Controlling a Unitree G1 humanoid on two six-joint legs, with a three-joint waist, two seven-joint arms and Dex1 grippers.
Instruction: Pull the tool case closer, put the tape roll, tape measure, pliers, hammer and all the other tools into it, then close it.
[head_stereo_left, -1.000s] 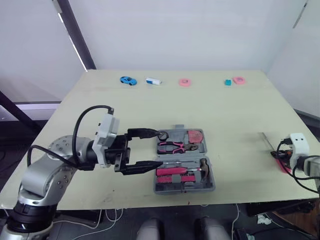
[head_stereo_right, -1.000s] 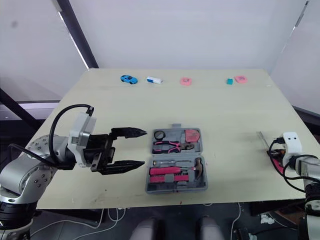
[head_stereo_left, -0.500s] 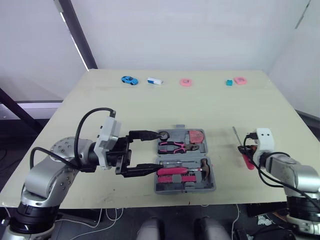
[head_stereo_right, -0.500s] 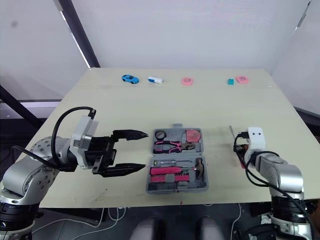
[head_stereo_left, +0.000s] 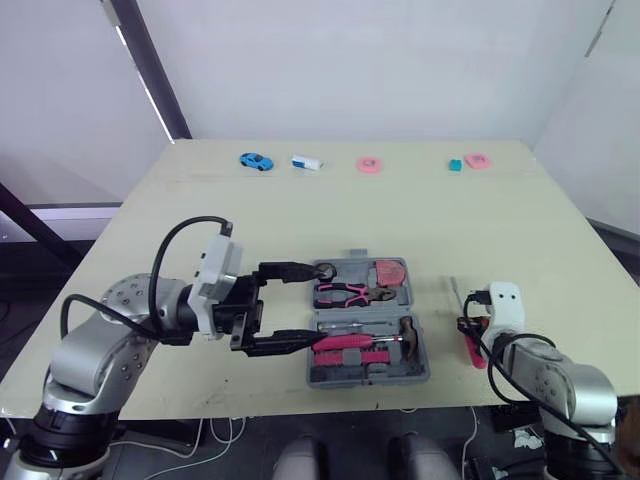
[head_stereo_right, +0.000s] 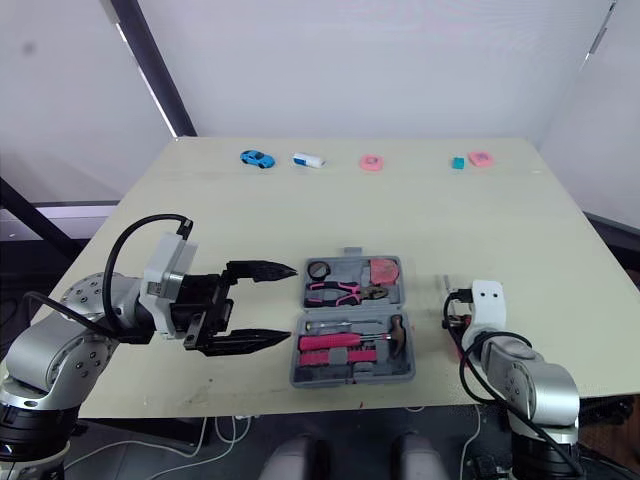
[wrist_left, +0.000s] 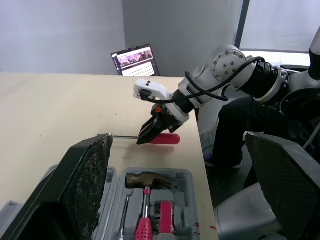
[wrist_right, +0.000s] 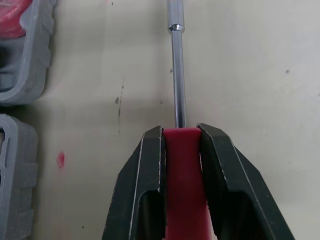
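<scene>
The grey tool case lies open near the table's front edge. In it are pink-handled pliers, a hammer and a red item. My left gripper is open, its two fingers reaching over the case's left side. To the right of the case my right gripper is shut on the red handle of a screwdriver, low over the table. Its metal shaft points away from me. The left wrist view shows that gripper and the screwdriver beyond the case.
Along the table's far edge lie a blue toy car, a white block, a pink roll, a teal block and another pink item. An open laptop stands beyond the table.
My right arm has come in from the table's right edge toward the case, carrying the screwdriver. The left gripper has barely moved and stays open.
</scene>
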